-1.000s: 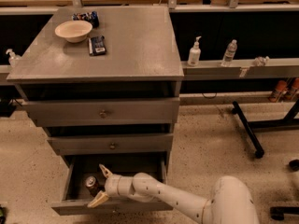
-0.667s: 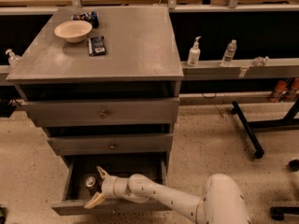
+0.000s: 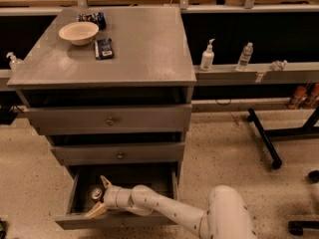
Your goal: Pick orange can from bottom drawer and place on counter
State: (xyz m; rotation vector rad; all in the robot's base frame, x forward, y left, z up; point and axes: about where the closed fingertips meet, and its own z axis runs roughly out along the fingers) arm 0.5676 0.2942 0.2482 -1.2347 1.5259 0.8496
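Observation:
The bottom drawer (image 3: pixel 76 218) is pulled open at the foot of the grey cabinet. The orange can (image 3: pixel 95 193) stands inside it at the left, only its silver lid and a bit of its side showing. My gripper (image 3: pixel 99 197) reaches into the drawer from the right, open, with one finger behind the can (image 3: pixel 105 182) and one pale finger in front of it (image 3: pixel 95 210). The can sits between the fingers. The counter (image 3: pixel 144 49) is the broad grey cabinet top above.
On the counter stand a cream bowl (image 3: pixel 79 32), a dark blue packet (image 3: pixel 104 48) and a dark item behind the bowl (image 3: pixel 92 18). Two shallower drawers (image 3: pixel 110 120) are closed above. A narrow shelf (image 3: pixel 249 72) at right holds bottles. A black stand leg (image 3: pixel 264 138) lies on the floor.
My gripper has moved a little to the left, deeper over the can, so its fingers now straddle it. The can has not moved.

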